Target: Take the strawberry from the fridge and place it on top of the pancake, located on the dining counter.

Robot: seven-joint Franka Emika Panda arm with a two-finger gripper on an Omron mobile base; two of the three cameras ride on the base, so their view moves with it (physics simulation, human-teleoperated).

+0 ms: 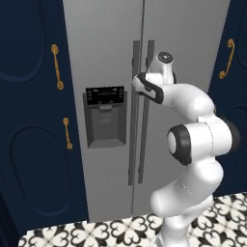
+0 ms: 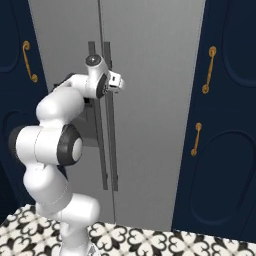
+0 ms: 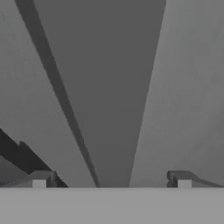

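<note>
Fridge (image 1: 106,58) doors shut, so the strawberry isn't visible, presumably inside; your gripper (image 3: 111,179) sits at the right door's handle (image 2: 111,130), jaws wide apart around the bar, nothing clamped; close off-centre and you'll likely slip off when pulling.

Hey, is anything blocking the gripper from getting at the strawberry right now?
Yes. Both doors of the fridge are shut, so whatever is inside is hidden behind them. The open gripper sits at the right door's handle, jaws straddling the bar, not closed on it.
</note>
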